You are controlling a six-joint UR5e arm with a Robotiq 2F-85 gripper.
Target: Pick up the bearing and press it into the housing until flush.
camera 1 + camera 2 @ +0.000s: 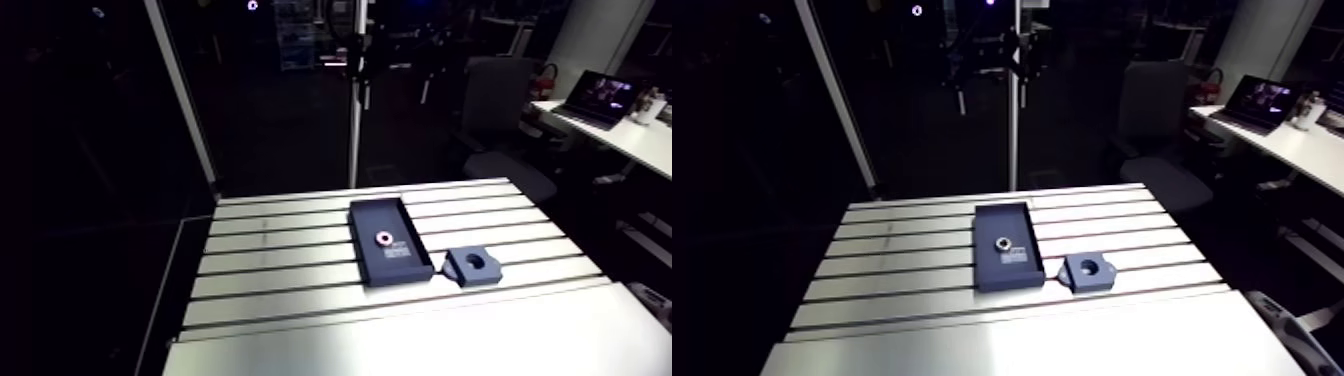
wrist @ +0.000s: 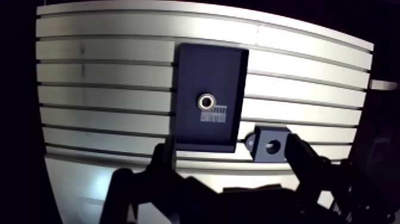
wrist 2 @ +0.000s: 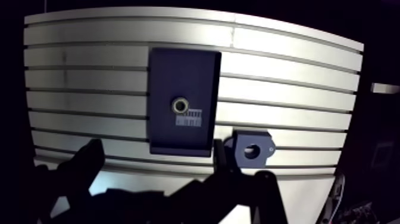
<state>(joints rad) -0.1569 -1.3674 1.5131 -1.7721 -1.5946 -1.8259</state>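
Observation:
A small ring-shaped bearing (image 2: pixel 206 102) lies in a shallow dark tray (image 2: pixel 208 65) on the slotted table (image 1: pixel 270 260), next to a white printed label (image 2: pixel 214 114). In the arm view the bearing (image 1: pixel 384 238) sits at the tray's middle. The dark housing block (image 2: pixel 261 154), with a round bore facing up, stands on the table just beside the tray's near corner. My gripper (image 2: pixel 231 143) hovers high above the table's near side, open, with nothing between its fingers (image 2: pixel 163 164). It shows in the arm view.
A smooth aluminium plate (image 1: pixel 420 340) borders the slotted table on the near side. A slim upright pole (image 1: pixel 353 120) rises behind the table's far edge. Bare slotted surface (image 1: pixel 260 245) stretches to the left of the tray.

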